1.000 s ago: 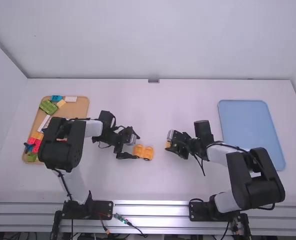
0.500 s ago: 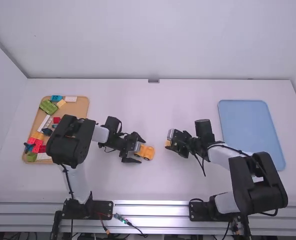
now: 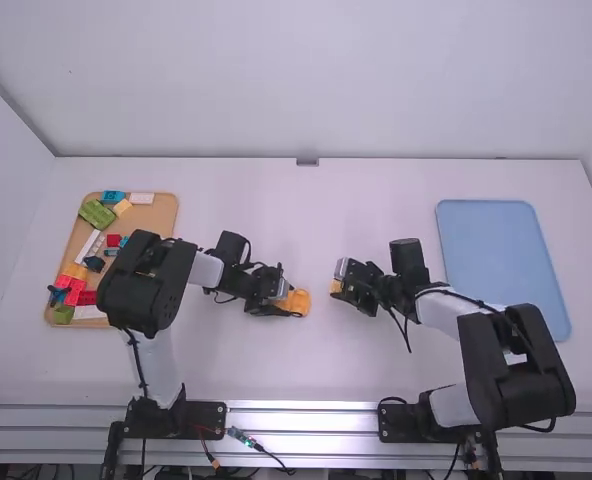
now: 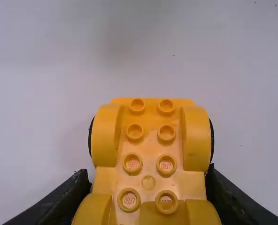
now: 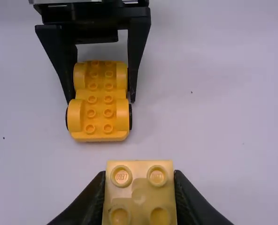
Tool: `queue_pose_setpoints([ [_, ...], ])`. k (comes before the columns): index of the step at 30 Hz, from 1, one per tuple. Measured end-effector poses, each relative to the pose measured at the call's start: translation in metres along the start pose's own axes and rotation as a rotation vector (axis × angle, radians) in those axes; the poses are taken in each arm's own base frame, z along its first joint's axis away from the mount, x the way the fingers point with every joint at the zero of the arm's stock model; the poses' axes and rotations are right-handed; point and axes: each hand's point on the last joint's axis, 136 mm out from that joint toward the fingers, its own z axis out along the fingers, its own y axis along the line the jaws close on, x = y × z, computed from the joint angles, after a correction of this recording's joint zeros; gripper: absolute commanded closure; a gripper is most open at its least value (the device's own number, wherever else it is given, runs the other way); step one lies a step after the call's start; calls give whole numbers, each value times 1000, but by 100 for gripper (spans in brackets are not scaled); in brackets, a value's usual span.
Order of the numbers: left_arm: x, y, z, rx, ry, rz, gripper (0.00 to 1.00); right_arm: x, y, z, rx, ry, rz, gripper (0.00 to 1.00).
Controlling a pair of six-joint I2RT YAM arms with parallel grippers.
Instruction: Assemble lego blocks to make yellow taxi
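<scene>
In the high view my left gripper (image 3: 285,300) is left of centre on the table, around the yellow-orange car base (image 3: 302,299). In the left wrist view my left gripper (image 4: 148,177) is shut across the middle of the car base (image 4: 150,150), studs up, between its front and rear fenders. My right gripper (image 3: 340,284), a short way to the right, holds a small yellow block (image 3: 335,287). The right wrist view has my right gripper (image 5: 140,180) shut on this studded block (image 5: 140,191), with the car base (image 5: 100,112) beyond it.
A wooden tray (image 3: 164,214) with several coloured blocks lies at the left, partly under the left arm. A blue tray (image 3: 501,260) lies on the right of the white table (image 3: 376,200).
My left gripper was spread wide; it has moved right over the car base and shut on it, and the base sits very slightly further right. The right gripper has hardly moved.
</scene>
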Motion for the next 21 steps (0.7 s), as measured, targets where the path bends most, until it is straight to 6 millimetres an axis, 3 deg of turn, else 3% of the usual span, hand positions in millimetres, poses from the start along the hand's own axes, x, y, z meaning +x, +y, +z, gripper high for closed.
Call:
queue_pose_setpoints([
  [1, 0, 1, 0, -3, -1, 4, 51, 0, 0, 0, 1, 0, 2, 80],
  [4, -1, 9, 0, -32, 0, 11, 53, 0, 0, 0, 1, -1, 7, 80],
  [11, -4, 32, -2, -110, -4, -61, 40, -3, 1, 0, -6, -14, 8, 79],
  [16, -5, 30, 2, -104, 1, -106, 50, -3, 5, 0, -28, -13, 26, 84],
  [21, -8, 30, 11, -105, 28, -82, 59, -19, 8, 8, -53, -29, -35, 87],
])
